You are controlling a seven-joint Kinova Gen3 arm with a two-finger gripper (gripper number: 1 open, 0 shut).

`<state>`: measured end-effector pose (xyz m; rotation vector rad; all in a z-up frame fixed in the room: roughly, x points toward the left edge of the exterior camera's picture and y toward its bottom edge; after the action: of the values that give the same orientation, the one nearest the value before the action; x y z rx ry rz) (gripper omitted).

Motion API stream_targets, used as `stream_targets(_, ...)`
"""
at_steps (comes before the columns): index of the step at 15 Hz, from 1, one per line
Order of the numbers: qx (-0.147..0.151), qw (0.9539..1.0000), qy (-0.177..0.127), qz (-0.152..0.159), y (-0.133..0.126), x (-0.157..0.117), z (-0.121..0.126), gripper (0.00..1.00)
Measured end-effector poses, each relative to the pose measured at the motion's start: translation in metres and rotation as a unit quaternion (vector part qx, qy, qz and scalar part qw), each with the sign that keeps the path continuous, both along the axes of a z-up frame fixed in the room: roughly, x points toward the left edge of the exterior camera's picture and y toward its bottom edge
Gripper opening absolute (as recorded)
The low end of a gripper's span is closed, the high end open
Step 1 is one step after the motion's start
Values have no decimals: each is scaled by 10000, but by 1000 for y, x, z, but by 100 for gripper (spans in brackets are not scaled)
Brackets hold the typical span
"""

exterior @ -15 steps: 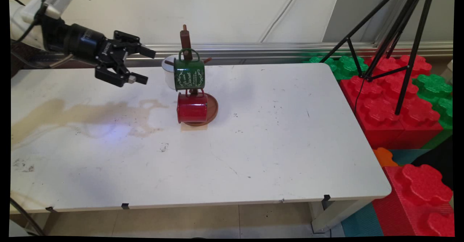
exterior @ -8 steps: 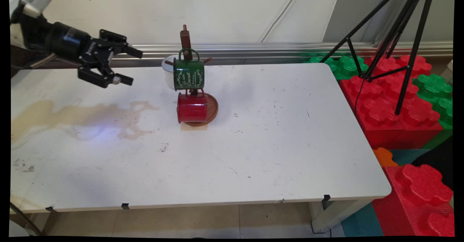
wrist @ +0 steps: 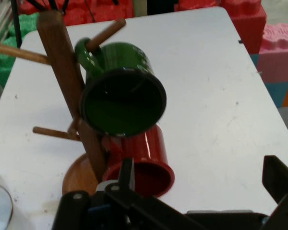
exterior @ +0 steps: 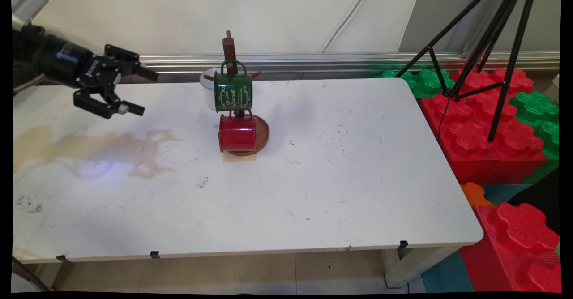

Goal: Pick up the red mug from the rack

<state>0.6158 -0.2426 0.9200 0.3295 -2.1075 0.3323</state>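
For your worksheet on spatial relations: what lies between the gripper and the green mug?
Main view: bare table and part of the white mug between the gripper and green mug.

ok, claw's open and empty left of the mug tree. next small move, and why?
Probably a short, level advance toward the green mug: the claw is open, holds nothing, and bare table separates it from the mug tree. The hand view looks into that mug's mouth. Mind the white mug behind the tree.

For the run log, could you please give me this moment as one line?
black two-finger gripper: open, empty, above table's left | wooden mug tree: green enamel mug on upper peg, red enamel mug below | white mug: behind tree
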Motion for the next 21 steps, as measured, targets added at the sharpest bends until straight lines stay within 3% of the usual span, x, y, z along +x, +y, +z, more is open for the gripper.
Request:
stream_targets(8,215,9996,-157,-39,15,9,-18,100)
stream_targets(21,413,9990,-161,93,5,-7,-60,100)
